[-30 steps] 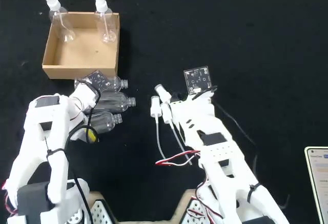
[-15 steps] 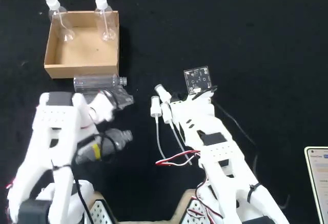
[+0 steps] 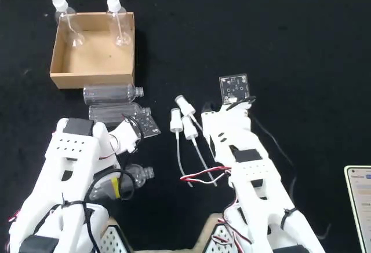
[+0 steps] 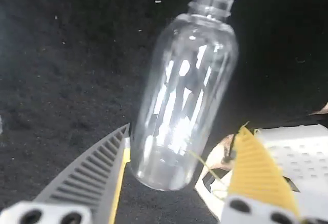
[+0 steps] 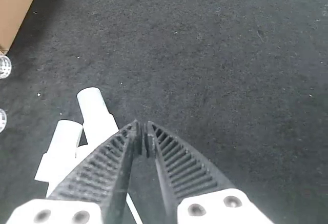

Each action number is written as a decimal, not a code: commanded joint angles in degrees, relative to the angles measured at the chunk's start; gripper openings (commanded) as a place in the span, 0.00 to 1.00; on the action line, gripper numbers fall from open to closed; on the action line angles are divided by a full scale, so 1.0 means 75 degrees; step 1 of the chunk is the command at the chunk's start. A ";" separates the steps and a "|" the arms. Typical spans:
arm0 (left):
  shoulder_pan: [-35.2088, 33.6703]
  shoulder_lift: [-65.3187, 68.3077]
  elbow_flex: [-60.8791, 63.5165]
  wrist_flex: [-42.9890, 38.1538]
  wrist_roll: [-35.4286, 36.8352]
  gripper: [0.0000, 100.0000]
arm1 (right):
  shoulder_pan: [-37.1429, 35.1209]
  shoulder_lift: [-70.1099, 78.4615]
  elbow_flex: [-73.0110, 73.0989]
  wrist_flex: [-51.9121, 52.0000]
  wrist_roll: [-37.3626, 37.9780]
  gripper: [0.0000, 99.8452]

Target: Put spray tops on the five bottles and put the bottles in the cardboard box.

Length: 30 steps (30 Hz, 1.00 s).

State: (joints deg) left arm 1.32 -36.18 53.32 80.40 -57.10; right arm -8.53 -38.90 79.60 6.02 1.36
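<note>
Left gripper [image 4: 184,130] clamps a clear, open-necked plastic bottle [image 4: 189,80] over the black table [image 3: 290,44]; right gripper [image 5: 142,129], fingers pressed together, hovers beside white spray tops [image 5: 95,114].

Black, finely speckled, across the surface [image 3: 301,44]. Plain tan brown on the cardboard box [image 3: 87,80]. Clear, streaked with white glints, for the bottle [image 4: 184,96]; white on the spray tops [image 3: 184,105]. White on the left arm [image 3: 64,172] and right arm [image 3: 243,166], with red and white wires [image 3: 200,178]. Ridged grey, edged yellow, on one of the left fingers [image 4: 89,175], ridged yellow on the other; ridged dark grey on the right fingers [image 5: 177,167].
</note>
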 commanded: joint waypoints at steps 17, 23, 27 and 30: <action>0.1366 -0.0094 -0.0510 -0.1149 0.0563 0.28 | 0.0762 -0.0018 -0.0416 -0.0223 0.0059 0.01; 0.1647 -0.0082 -0.0498 -0.1207 0.0738 0.28 | 0.0750 -0.0018 -0.0416 -0.0223 0.0059 0.01; 0.1659 -0.0082 -0.0346 -0.1207 0.0715 0.28 | 0.0750 -0.0018 -0.0416 -0.0223 0.0059 0.01; 0.1659 -0.0082 -0.0041 -0.1289 0.0703 0.28 | 0.0750 -0.0018 -0.0416 -0.0223 0.0059 0.01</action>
State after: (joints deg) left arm 13.19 -36.18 51.74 71.96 -52.09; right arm -3.52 -38.90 79.52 6.02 1.54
